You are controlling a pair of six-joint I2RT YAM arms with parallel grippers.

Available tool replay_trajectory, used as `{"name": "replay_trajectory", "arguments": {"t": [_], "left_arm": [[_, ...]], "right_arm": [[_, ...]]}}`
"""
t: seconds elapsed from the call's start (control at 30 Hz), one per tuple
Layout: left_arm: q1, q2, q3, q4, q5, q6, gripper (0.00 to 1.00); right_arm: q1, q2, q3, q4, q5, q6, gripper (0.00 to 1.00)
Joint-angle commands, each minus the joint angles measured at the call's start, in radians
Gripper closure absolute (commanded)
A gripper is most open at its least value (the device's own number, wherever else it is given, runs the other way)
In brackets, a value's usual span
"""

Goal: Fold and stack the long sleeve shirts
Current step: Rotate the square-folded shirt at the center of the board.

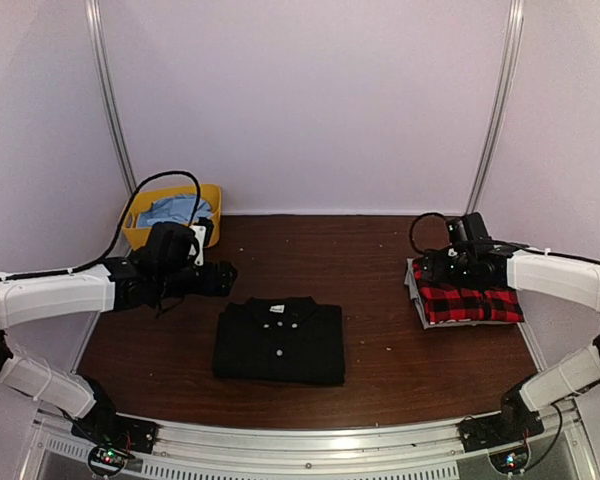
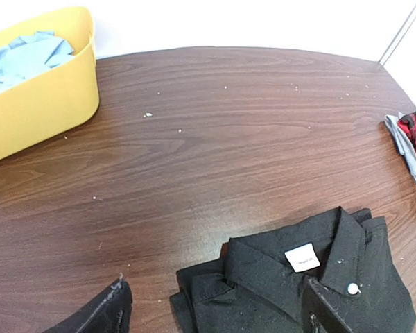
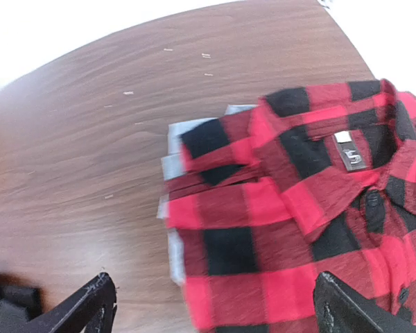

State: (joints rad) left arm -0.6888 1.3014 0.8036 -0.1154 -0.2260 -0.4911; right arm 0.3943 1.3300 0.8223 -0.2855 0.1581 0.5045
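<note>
left gripper (image 2: 215, 304) is released: fingers (image 2: 104, 313) spread wide with nothing between them, hanging over the collar end of the black shirt (image 1: 280, 343). i cannot tell whether it touches the cloth.

right gripper (image 3: 213, 295) is likewise let go, jaws wide apart, hovering over the red-and-black plaid shirt (image 1: 470, 302).

black shirt: folded into a rectangle, collar toward the far side, lying flat mid-table a little left of centre.

plaid shirt: folded, at the right side of the table, on top of a grey cloth (image 3: 170, 163) whose edges stick out along one side. the two shirts lie well apart, not stacked.

surface: dark brown wood-grain table (image 1: 380, 250), dotted with small pale specks (image 2: 148, 114).

far-left corner: yellow bin (image 1: 135, 232) holding light blue cloth (image 1: 175, 210).

room: plain pale walls (image 1: 310, 100) on three sides, two slanted metal poles (image 1: 105, 100) at the back corners, and a metal rail (image 1: 310, 440) along the near edge carrying the arm bases.
</note>
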Motion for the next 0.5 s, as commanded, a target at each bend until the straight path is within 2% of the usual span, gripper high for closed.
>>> {"name": "replay_trajectory", "arguments": {"t": [0.0,0.17,0.33,0.47], "left_arm": [[0.005,-0.013,-0.042,-0.006,0.003,0.009,0.14],[0.005,-0.016,-0.069,-0.007,0.004,-0.014,0.09],[0.005,-0.032,-0.084,-0.007,-0.005,-0.027,0.03],[0.005,-0.029,-0.086,-0.012,-0.012,-0.029,0.02]], "right_arm": [[-0.075,0.141,0.064,-0.009,-0.053,-0.093,0.0],[-0.089,0.287,0.11,0.016,-0.123,-0.112,0.02],[-0.083,0.327,0.044,0.114,-0.259,-0.068,0.06],[-0.031,0.367,0.017,0.178,-0.303,-0.032,0.08]]}}
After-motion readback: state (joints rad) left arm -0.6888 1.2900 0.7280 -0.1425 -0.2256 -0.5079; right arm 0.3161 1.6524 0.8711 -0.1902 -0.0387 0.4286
